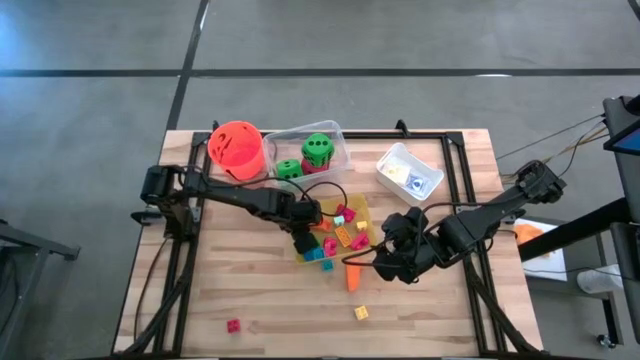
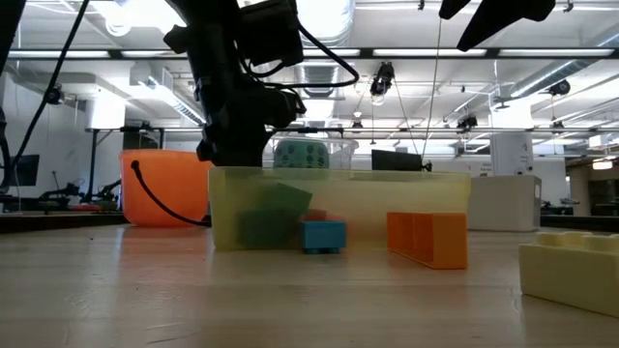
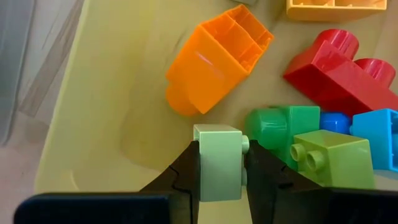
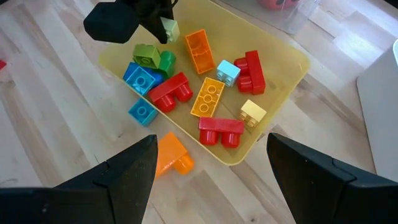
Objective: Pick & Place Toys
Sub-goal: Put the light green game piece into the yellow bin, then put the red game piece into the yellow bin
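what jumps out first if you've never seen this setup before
The yellow tray mid-table, heaped with bright blocks, draws the eye first; the left gripper is over it, shut on a pale green block. Behind it stand an orange bucket and a green dotted die in a clear tray.

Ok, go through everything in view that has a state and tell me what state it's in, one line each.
Left end effector: shut on the pale green block, over the yellow tray.
Right end effector: open, empty, beside the tray.
Yellow tray: upright, holding loose blocks.
Orange bucket: upright.
Clear bin: holds two green dice.
Orange block: lying on the table outside the tray.
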`<state>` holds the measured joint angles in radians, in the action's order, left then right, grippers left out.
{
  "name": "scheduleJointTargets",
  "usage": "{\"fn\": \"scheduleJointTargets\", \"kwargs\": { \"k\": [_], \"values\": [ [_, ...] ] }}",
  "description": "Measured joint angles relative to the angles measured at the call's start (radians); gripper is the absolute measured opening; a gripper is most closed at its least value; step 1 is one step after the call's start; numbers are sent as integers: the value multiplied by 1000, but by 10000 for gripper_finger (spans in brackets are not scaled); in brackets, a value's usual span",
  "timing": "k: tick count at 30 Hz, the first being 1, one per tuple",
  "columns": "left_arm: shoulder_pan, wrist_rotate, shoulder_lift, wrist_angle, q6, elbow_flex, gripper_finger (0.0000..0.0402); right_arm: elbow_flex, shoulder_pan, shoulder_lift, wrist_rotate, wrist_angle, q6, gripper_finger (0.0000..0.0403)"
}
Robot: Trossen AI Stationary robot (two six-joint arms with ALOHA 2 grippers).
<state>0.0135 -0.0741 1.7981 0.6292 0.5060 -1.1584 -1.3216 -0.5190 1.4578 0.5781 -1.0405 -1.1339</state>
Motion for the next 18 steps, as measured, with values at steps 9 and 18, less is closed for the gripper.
{"fn": "scheduleJointTargets", "kwargs": {
  "k": [9,18],
  "values": [
    [0,11,0,9,18,-1,153,0,0,0,-2,1,0,297],
    [0,57,0,17,19,-2,259,0,0,0,-2,1,0,297]
  ]
}}
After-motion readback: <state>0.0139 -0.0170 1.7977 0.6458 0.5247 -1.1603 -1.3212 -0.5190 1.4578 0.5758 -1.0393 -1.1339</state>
